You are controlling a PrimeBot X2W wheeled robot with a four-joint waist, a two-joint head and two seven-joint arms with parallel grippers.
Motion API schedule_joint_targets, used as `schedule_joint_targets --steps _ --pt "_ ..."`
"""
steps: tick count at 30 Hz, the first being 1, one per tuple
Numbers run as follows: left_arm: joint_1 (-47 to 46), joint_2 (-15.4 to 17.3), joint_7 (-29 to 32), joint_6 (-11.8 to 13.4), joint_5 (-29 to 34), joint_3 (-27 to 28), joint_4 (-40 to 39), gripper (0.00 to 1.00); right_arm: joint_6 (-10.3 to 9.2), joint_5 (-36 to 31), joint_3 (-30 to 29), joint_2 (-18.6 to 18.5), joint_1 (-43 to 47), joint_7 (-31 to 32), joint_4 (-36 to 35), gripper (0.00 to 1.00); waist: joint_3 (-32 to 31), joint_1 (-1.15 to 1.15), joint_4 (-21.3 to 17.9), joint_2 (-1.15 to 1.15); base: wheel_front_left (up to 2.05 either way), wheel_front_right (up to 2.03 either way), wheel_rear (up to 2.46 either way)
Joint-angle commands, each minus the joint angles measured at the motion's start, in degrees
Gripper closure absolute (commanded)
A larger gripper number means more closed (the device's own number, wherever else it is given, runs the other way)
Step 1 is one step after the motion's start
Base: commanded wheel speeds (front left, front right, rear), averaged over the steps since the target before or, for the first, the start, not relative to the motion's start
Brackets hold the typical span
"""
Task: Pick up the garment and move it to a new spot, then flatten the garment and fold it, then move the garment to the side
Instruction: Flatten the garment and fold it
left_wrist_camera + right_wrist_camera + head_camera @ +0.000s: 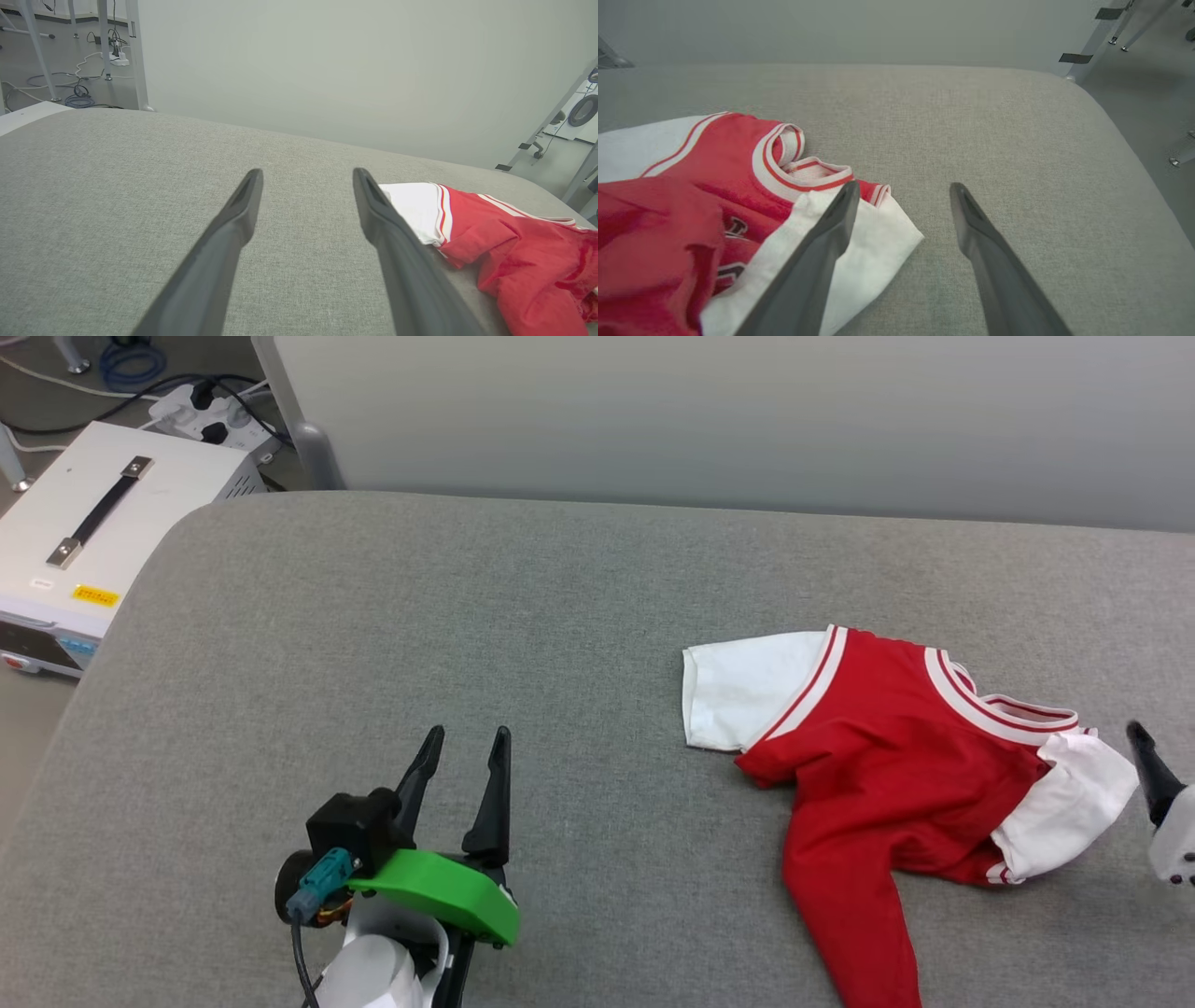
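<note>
The garment (896, 775), near hem cropped, lettering mostly folded under, points its collar far-right; my left fingers (468, 737) and right fingers (903, 186) gape empty.

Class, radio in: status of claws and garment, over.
Left claw open, empty. Right claw open, by white sleeve. Garment crumpled, not flattened. No obstruction seen.

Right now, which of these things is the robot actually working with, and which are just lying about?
In the job: the red and white garment, crumpled on the grey table; the left tool and right tool, both open.
Just lying about: the white box, the power strip, the floor cables.
</note>
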Motion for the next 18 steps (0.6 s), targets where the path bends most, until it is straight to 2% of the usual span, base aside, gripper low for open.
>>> schedule_joint_targets --steps 1,3,4,8,15,18 --pt "-0.4 -0.2 -0.3 -0.4 -0.1 0.1 -0.5 0.00 -0.04 -1.1 -0.4 0.8 0.5 -1.5 -2.6 0.00 -1.1 0.00 -0.9 0.00 0.00 0.00 0.00" --pt "-0.2 -0.2 -0.3 -0.6 -0.6 -0.2 -0.8 0.00 -0.04 -2.0 -1.1 1.8 1.9 -3.1 -6.7 0.00 -1.6 0.00 -1.5 0.00 0.00 0.00 0.00" --pt "0.2 -0.2 -0.3 -1.0 -1.5 -1.0 -1.1 0.00 -0.04 -4.2 -2.9 3.6 4.7 -5.1 -13.3 0.00 -2.3 0.00 -2.4 0.00 0.00 0.00 0.00" --pt "0.6 -0.2 -0.3 -1.4 -2.8 -2.1 -1.1 0.00 -0.04 -8.2 -6.2 7.3 9.6 -7.0 -21.6 0.00 -2.8 0.00 -3.3 0.00 0.00 0.00 0.00" --pt "1.0 -0.2 -0.3 -1.7 -3.8 -4.4 0.1 0.00 -0.04 -14.9 -11.8 16.5 18.3 -7.6 -33.8 0.00 -2.4 0.00 -5.3 0.00 0.00 0.00 0.00" --pt "0.2 0.1 0.3 -1.9 -3.8 -5.3 0.7 0.00 -0.04 -16.3 -13.1 19.3 20.0 -6.9 -36.8 0.00 -1.7 0.00 -6.5 0.00 0.00 0.00 0.00"
